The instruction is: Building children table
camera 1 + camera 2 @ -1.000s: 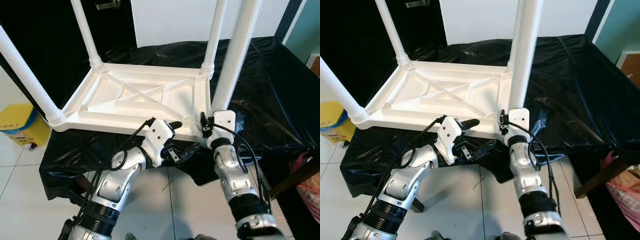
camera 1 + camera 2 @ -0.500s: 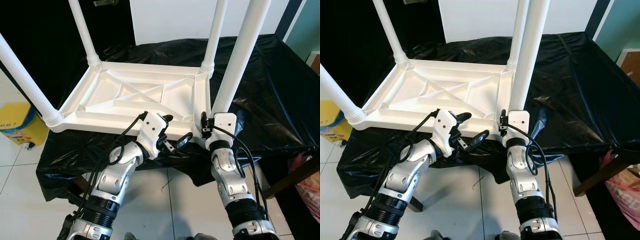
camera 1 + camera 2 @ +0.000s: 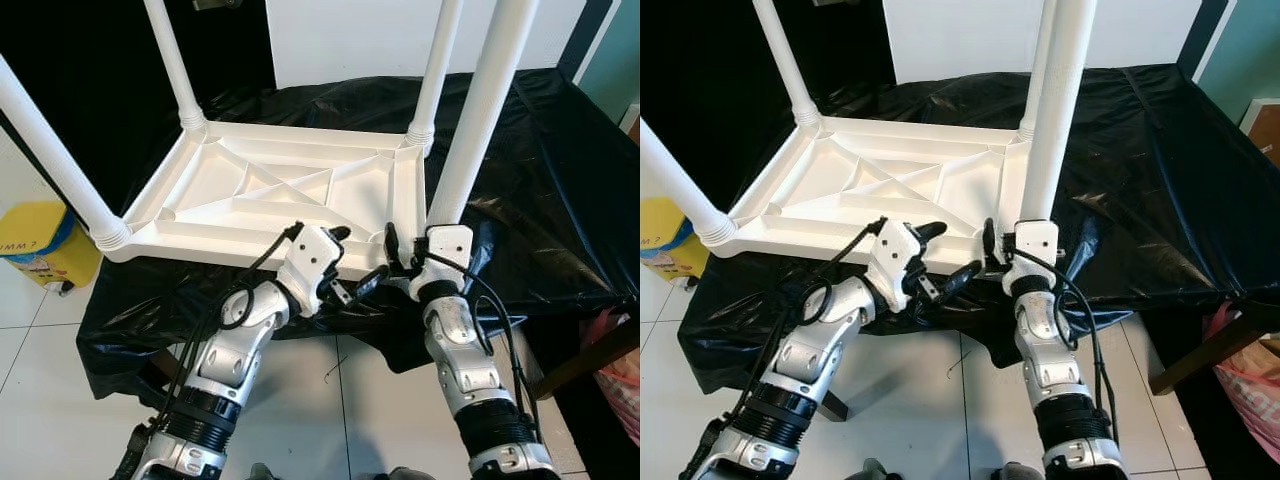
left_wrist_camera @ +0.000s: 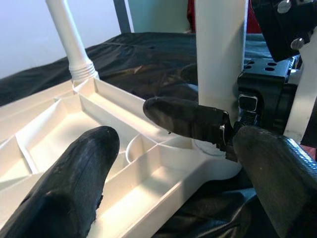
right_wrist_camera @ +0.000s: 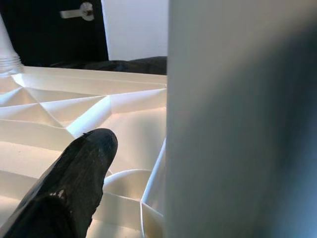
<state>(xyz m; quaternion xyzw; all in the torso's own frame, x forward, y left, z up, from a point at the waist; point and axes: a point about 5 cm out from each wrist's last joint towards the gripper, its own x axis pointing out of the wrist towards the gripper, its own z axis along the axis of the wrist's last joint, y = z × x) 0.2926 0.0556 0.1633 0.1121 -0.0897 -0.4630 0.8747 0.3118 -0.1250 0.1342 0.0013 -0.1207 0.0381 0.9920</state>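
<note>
An upturned white table top (image 3: 280, 190) lies on a black-covered table (image 3: 540, 200), with three white legs standing up from its corners. A fourth leg (image 3: 478, 110) rises at the near right corner (image 4: 210, 146); I cannot tell if its lower end sits in the socket. My right gripper (image 3: 415, 243) is at the foot of that leg. One of its fingers (image 3: 390, 240) stands apart from the leg, and the other is hidden. My left gripper (image 3: 353, 260) is open at the near rim, just left of that corner, with nothing between its fingers (image 4: 74, 193).
A yellow bin (image 3: 35, 245) stands on the tiled floor at the left. A pink bag (image 3: 625, 350) and a wooden piece sit at the right. The black cover hangs over the table's near edge. A dark door is behind at the left.
One finger of my right gripper has swung out to the left, away from the leg. My left gripper has shifted slightly forward and left.
</note>
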